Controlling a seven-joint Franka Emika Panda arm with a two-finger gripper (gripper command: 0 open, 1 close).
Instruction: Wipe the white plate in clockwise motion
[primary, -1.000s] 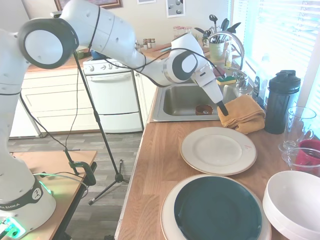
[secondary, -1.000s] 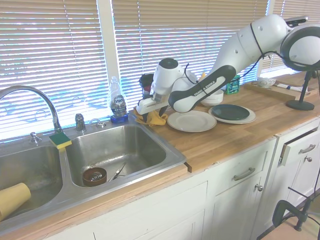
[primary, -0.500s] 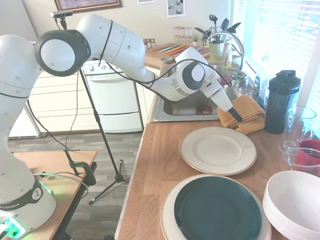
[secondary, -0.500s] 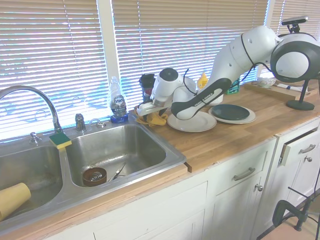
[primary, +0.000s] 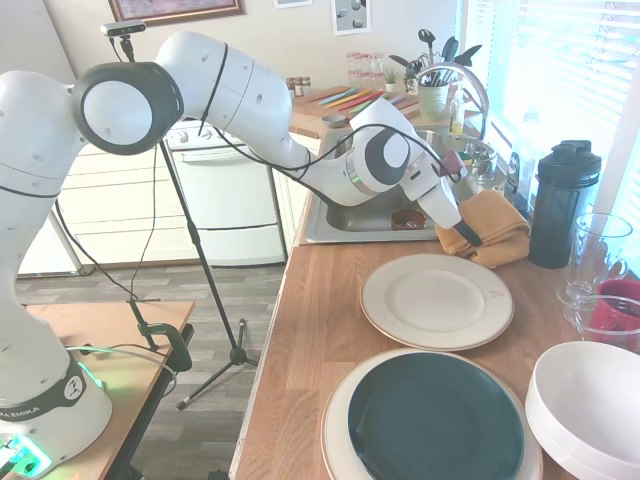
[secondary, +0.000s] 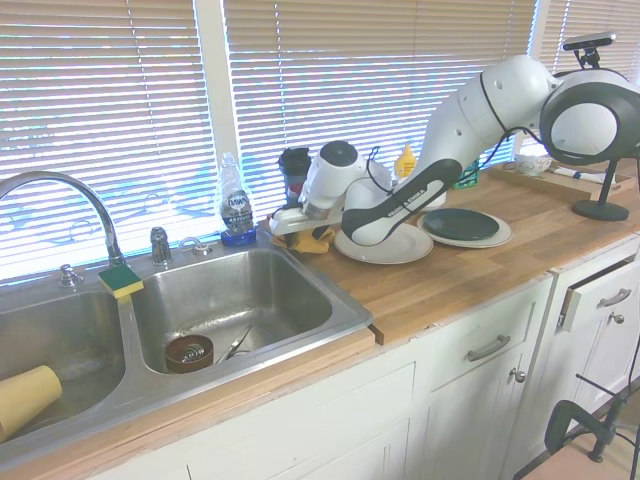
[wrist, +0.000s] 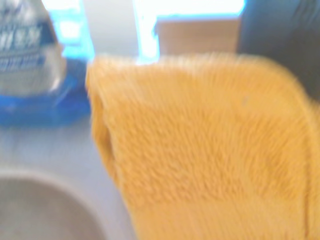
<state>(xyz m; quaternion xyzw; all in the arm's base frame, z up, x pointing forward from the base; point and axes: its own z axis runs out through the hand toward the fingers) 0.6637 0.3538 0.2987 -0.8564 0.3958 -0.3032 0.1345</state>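
Note:
The white plate (primary: 437, 300) with its thin tan rim lies flat on the wooden counter, also seen from the other side as white plate (secondary: 385, 243). Just beyond it, between plate and sink, sits a folded orange towel (primary: 493, 228), seen also as towel (secondary: 311, 238). My gripper (primary: 466, 234) is low at the towel's sink-side edge, touching or almost touching it, and apart from the plate. The gripper (secondary: 284, 222) points toward the window. Up close, the orange towel (wrist: 200, 145) fills most of the wrist view.
A larger white plate carrying a dark plate (primary: 432, 420) and a deep white bowl (primary: 590, 400) sit nearer the camera. A dark shaker bottle (primary: 563, 205) and glasses (primary: 597, 250) stand by the window. The sink (secondary: 230, 300) and blue soap bottle (secondary: 236, 212) are beside the towel.
My gripper has shifted only slightly at the orange towel's edge. The plate and towel have not moved.

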